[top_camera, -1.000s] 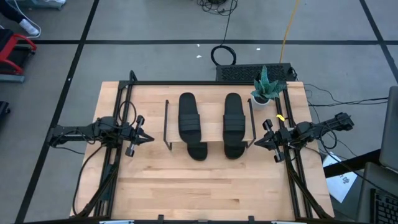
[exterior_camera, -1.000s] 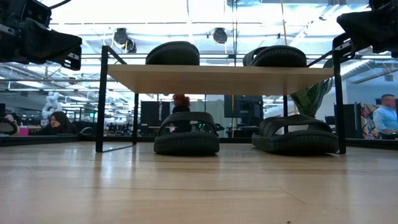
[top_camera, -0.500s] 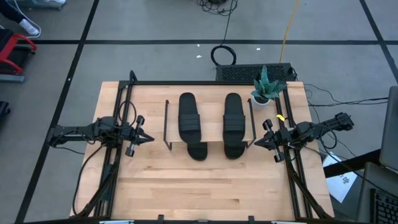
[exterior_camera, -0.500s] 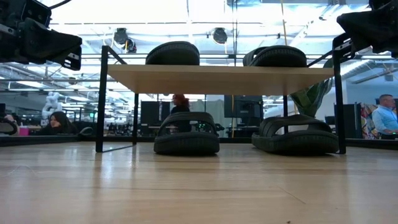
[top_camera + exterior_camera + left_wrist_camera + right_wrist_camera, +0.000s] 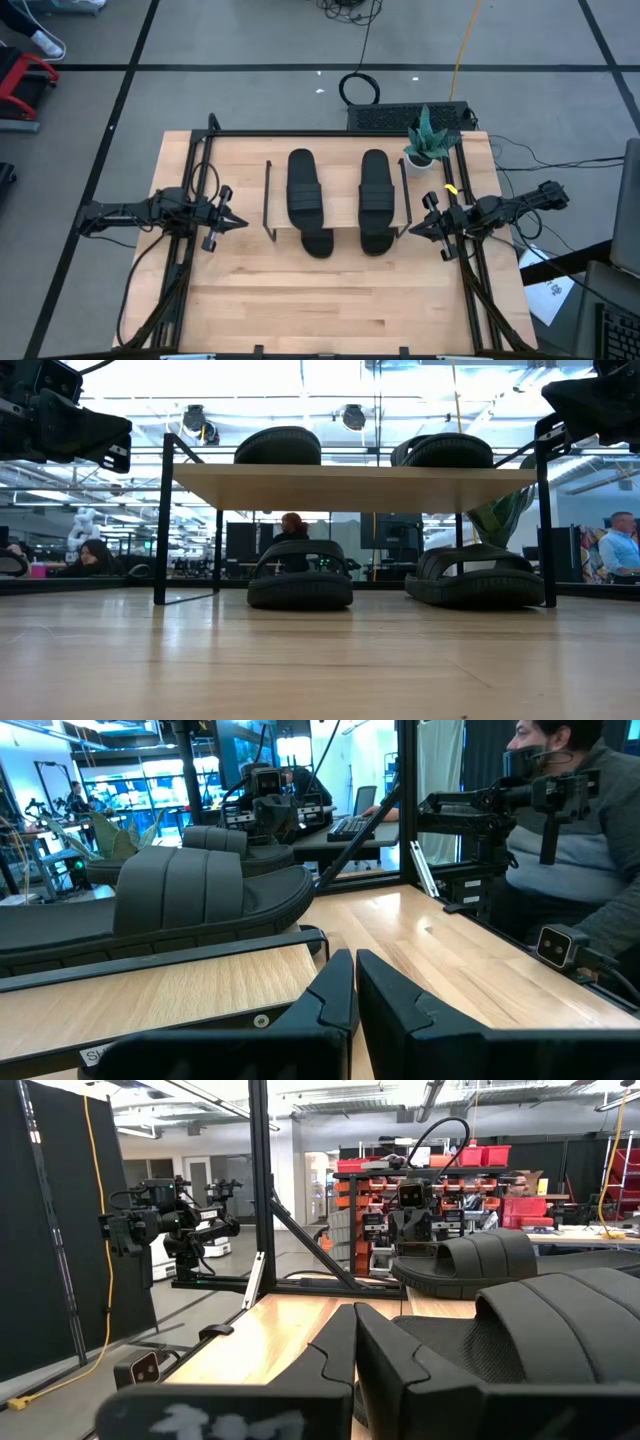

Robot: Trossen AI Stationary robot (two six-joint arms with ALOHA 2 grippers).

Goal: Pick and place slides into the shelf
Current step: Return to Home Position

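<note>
All four slides [image 5: 304, 190] look parked: two on the shelf [image 5: 340, 200] plank and two underneath, ends poking out toward the near edge, long axes running front to back. The left jaws and right jaws are both pinched together on nothing. Each hovers beside its own end of the shelf, pointing inward, about equally close. Plenty of bare tabletop [image 5: 330, 300] up front, and a potted plant [image 5: 428, 140] sits near the right arm.
</note>
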